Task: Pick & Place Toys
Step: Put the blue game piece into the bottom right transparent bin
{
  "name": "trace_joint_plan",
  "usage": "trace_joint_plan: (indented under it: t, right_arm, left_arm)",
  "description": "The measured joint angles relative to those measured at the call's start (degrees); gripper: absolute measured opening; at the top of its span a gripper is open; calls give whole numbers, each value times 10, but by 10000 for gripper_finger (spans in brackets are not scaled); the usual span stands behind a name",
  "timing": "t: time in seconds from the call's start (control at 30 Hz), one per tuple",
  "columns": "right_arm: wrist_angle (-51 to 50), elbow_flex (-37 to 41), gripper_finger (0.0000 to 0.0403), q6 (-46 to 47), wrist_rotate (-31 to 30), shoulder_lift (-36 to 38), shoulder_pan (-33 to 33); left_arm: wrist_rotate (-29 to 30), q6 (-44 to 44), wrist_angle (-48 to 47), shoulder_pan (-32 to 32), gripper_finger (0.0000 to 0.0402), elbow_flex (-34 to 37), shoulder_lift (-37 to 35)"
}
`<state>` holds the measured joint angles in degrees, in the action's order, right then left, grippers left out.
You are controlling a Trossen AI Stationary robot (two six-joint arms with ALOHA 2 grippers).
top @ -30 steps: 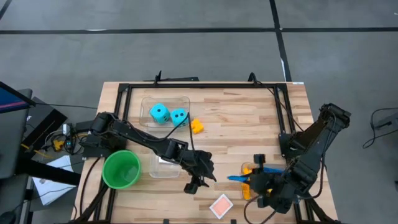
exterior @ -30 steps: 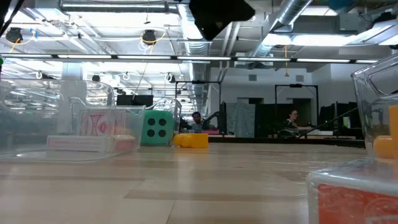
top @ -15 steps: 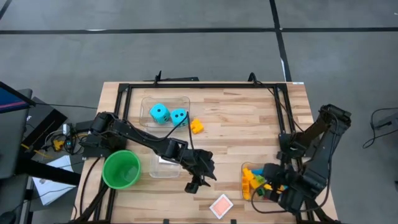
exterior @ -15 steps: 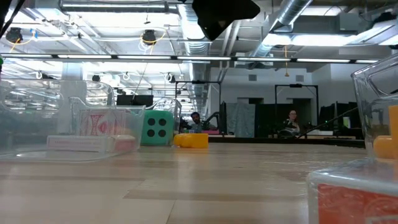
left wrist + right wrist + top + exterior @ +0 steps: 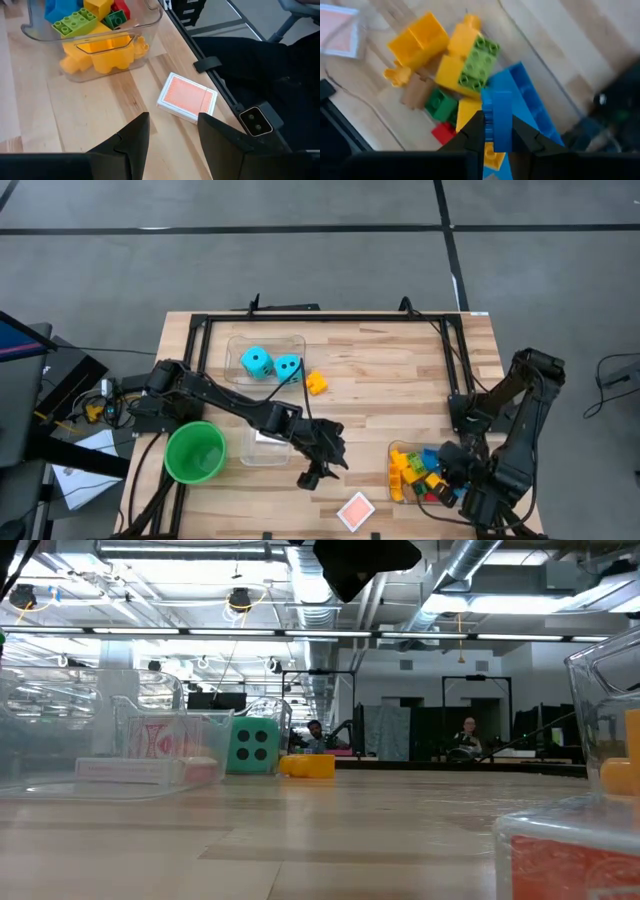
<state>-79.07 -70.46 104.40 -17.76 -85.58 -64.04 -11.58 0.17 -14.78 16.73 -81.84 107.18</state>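
My right gripper (image 5: 447,472) is over the clear bin (image 5: 393,448) at the near right and is shut on a blue brick (image 5: 497,118). The bin holds yellow, green, red and blue bricks (image 5: 470,65). My left gripper (image 5: 173,120) is open and empty above the table's near middle (image 5: 318,472), just short of a red-and-white card deck (image 5: 187,97) lying flat near the front edge (image 5: 356,509). Two cyan dice (image 5: 257,362) (image 5: 288,367) sit in a clear bin at the far left. A yellow brick (image 5: 316,383) lies on the table beside it. My right gripper pinches the blue brick's narrow end (image 5: 498,131) between its two fingers. The fingers point down from above. The brick stands over the loose bricks in the bin; whether it touches them I cannot tell.
A green cup (image 5: 195,451) stands at the near left. A second clear bin (image 5: 262,448) beside it holds cards (image 5: 150,740). A black frame (image 5: 330,320) borders the table. Bare wood lies across the middle and the far right.
My right gripper has gone toward the table's right edge and down with the blue brick, which earlier stuck out level to the left of the bin and now stands over the bricks inside it. The bin's bricks have come into view.
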Motion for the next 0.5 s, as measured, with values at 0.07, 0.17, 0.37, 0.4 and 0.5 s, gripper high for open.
trace_joint_plan:
  t: [0.07, 0.17, 0.37, 0.4, 0.5]
  right_arm:
    - [0, 4, 46, 27, 11, 0, -7]
    - [-3, 5, 46, 64, 16, 0, -20]
    - [-25, 4, 46, 122, 64, -18, -35]
    - [-30, 4, 46, 130, 88, -25, -35]
    - [-39, 5, 46, 141, 159, -48, -39]
  left_arm:
    - [0, 0, 5, -4, 163, 0, 0]
    - [0, 0, 12, -11, 163, 0, 0]
    - [0, 0, 20, -19, 163, 0, 0]
    - [0, 0, 20, -20, 163, 0, 0]
    - [0, 0, 20, -21, 163, 0, 0]
